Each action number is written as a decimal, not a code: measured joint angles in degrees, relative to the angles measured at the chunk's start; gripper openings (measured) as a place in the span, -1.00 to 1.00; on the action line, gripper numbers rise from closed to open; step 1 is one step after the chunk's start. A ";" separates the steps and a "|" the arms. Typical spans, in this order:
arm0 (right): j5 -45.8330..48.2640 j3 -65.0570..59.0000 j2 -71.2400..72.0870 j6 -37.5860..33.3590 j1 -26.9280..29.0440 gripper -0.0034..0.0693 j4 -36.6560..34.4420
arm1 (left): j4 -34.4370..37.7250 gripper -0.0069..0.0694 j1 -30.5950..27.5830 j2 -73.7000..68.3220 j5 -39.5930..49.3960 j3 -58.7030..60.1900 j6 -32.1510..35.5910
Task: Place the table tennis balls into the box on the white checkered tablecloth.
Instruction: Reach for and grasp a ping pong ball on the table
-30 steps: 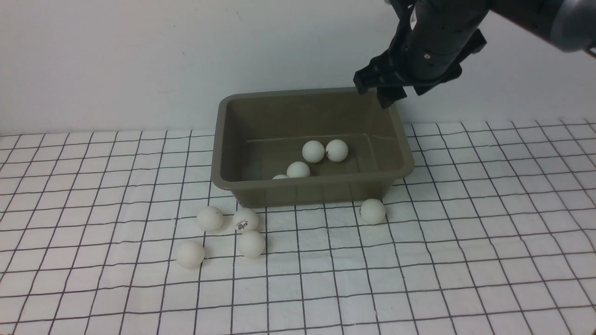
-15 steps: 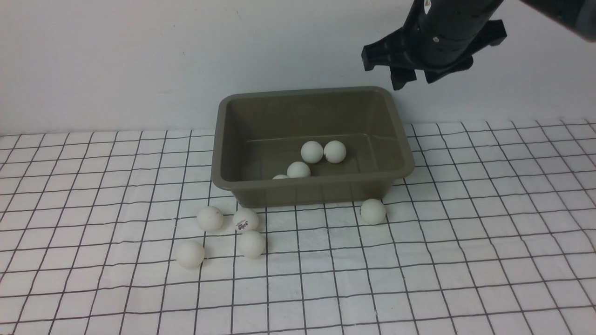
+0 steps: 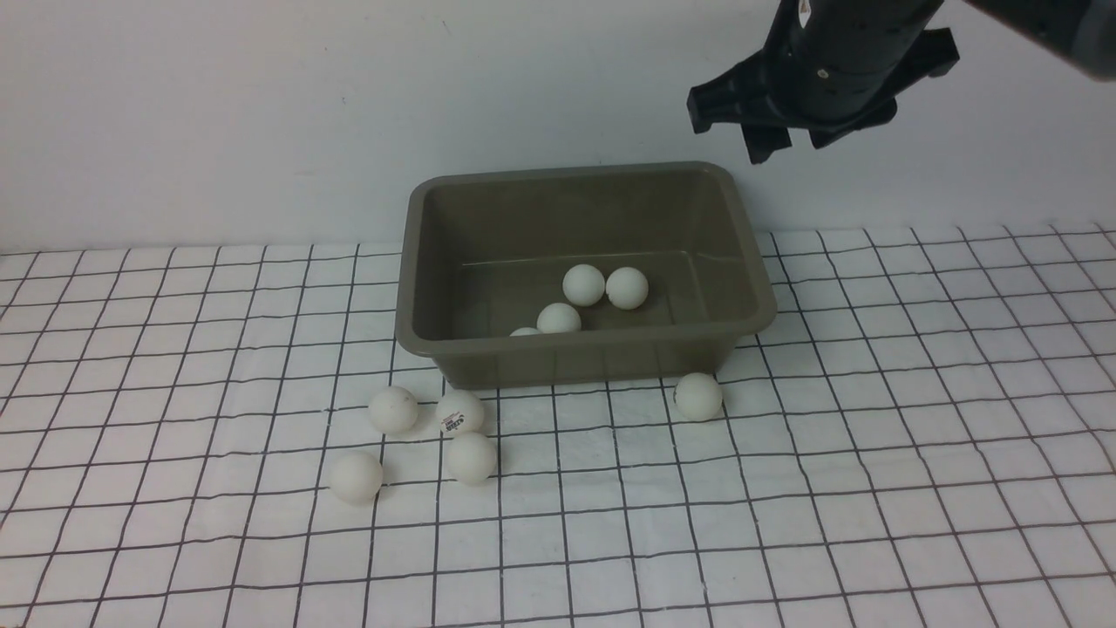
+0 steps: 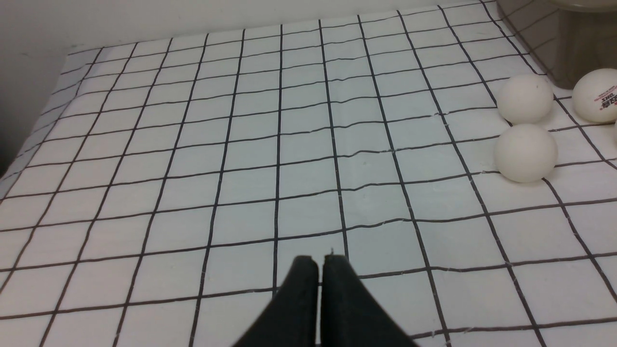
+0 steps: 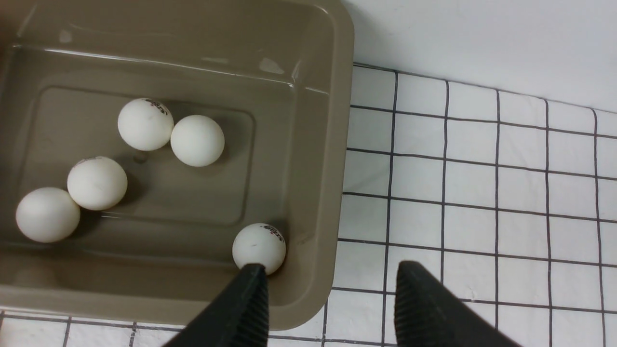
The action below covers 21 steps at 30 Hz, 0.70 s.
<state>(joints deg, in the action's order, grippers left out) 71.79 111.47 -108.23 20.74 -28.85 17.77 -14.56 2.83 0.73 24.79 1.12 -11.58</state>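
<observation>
The olive-grey box (image 3: 406, 262) stands on the white checkered tablecloth (image 3: 872, 453) and holds several table tennis balls (image 3: 584, 284). The right wrist view shows them too, one ball (image 5: 259, 247) lying against the box wall (image 5: 313, 159). Several more balls lie on the cloth in front of the box: a cluster (image 3: 459, 411) at the front left and a single ball (image 3: 697, 396) at the front right. My right gripper (image 3: 789, 144) hangs open and empty above the box's far right corner, its fingertips (image 5: 253, 277) well clear of the rim. My left gripper (image 4: 318, 260) is shut and empty, low over bare cloth, with balls (image 4: 525, 153) off to one side.
A plain white wall runs close behind the box. In the left wrist view the cloth's edge (image 4: 29, 144) drops off at the left side, and a corner of the box (image 4: 569, 48) shows beyond the balls.
My right gripper has risen from the box's far right corner and drifted slightly right. Two balls inside the box have rolled a little. The left gripper's view has no earlier frame.
</observation>
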 joint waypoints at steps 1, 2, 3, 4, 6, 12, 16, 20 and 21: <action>0.00 0.00 0.00 0.07 0.00 0.02 0.00 | 0.00 -0.83 0.00 0.00 0.00 0.00 0.00; 0.00 0.00 0.00 0.01 0.00 0.02 0.00 | 0.00 -0.83 0.00 0.00 0.00 0.00 0.00; 0.00 0.00 0.00 -0.50 0.00 0.02 -0.14 | 0.00 -0.83 0.00 0.00 0.00 0.00 0.00; 0.00 0.00 0.00 -1.38 0.00 0.02 -0.30 | 0.00 -0.83 0.00 0.00 0.00 0.00 0.00; 0.00 0.00 0.00 -3.79 0.00 0.02 -1.40 | 0.00 -0.83 0.00 0.00 0.00 0.00 0.00; 0.00 -6.43 5.32 -7.04 -1.87 0.02 -2.43 | 0.00 -0.83 0.00 0.00 0.00 0.00 0.00; -0.13 -16.79 13.41 -6.27 -3.75 0.02 -2.21 | 0.00 -0.83 0.00 0.00 0.00 0.00 0.00; -7.31 -31.48 21.66 -1.86 -4.49 0.02 -3.45 | 0.00 -0.83 0.00 0.00 0.00 0.00 0.00; -9.45 -34.66 22.43 -1.15 -4.49 0.02 -3.83 | 0.00 -0.83 0.00 0.00 0.00 0.00 0.00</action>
<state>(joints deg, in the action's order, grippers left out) 62.33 76.81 -85.80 19.59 -33.34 13.94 -14.56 2.83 0.73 24.79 1.12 -11.58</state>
